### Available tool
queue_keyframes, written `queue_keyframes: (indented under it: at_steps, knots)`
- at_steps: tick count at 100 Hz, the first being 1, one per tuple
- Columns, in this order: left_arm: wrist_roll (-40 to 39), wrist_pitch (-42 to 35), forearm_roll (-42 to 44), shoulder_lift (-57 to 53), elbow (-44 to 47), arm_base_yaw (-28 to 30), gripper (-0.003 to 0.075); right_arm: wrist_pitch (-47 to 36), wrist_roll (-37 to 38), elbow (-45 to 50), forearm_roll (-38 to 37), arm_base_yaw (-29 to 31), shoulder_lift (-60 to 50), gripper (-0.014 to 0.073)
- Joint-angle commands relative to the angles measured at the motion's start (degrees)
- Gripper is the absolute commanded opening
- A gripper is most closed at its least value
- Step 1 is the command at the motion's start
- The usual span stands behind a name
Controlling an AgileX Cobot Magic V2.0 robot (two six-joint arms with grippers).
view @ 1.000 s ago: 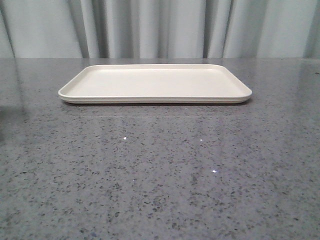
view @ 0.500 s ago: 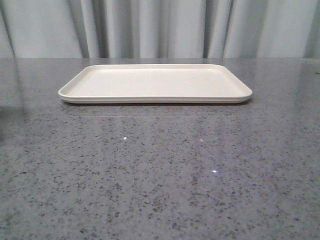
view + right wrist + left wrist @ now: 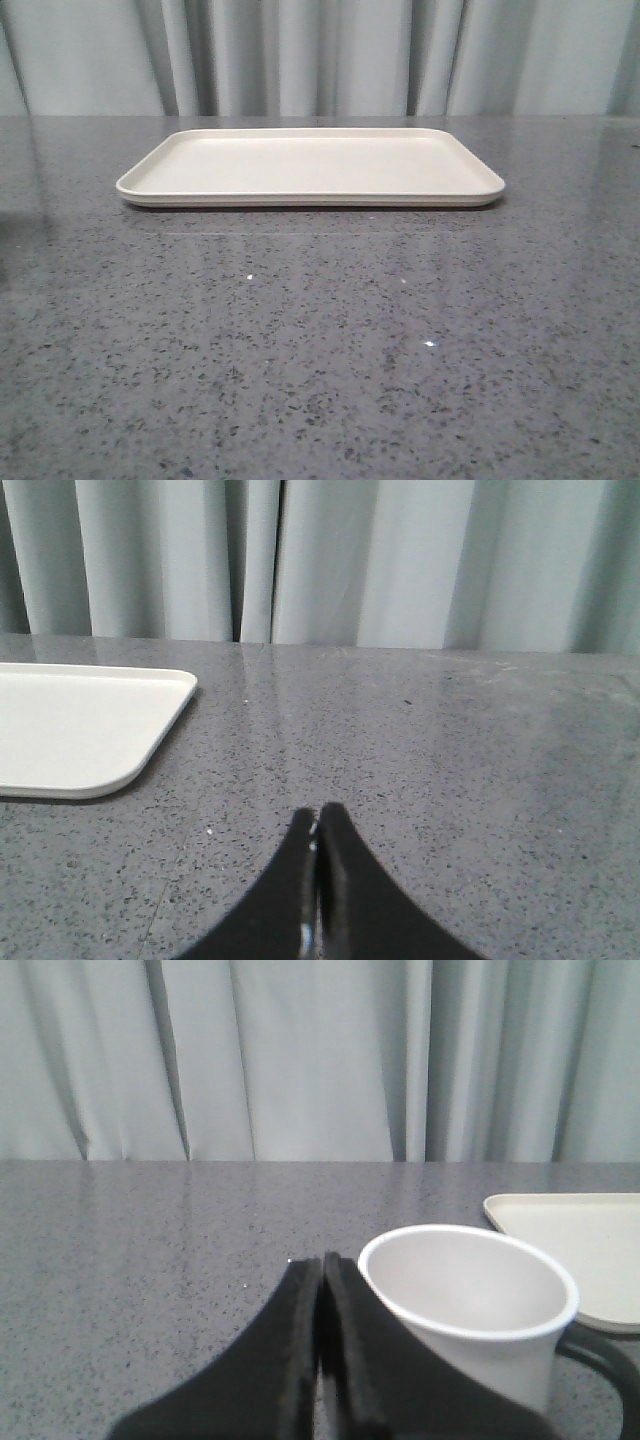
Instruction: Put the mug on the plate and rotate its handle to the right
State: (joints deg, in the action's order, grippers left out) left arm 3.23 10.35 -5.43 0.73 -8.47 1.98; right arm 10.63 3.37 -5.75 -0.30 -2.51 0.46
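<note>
Just beside the left gripper (image 3: 322,1265), fingers pressed together (as are the right gripper's (image 3: 317,820)), stands the mug (image 3: 470,1305), handle (image 3: 605,1360) toward the plate (image 3: 570,1235).

The left tool (image 3: 321,1260) has its two black fingers pressed together, with only a thin line between them. It holds nothing. It sits low and points forward. The right tool (image 3: 316,815) looks the same: its two black fingers are closed tight and hold nothing. It also sits low and points forward. In the front view, no arm and no tool can be seen.
</note>
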Motion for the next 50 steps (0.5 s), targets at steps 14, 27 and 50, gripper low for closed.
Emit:
queue_keyframes:
  at_steps: [14, 27, 50]
  knots:
    - [-0.07, 1.22, -0.81, 8.87, -10.01, 0.14, -0.0019, 0.68, -0.18, -7.08, -0.44, 0.45, 6.15, -0.0062]
    - [-0.07, 1.97, -1.51, 14.53, -13.99, 0.14, -0.0018, 1.17, -0.18, -10.00, -0.44, 0.45, 9.70, -0.0046]
    - [-0.07, 2.45, -1.88, 25.04, -21.06, 0.14, 0.0174, 4.83, -0.18, -15.42, -0.44, 0.45, 18.30, 0.0241]
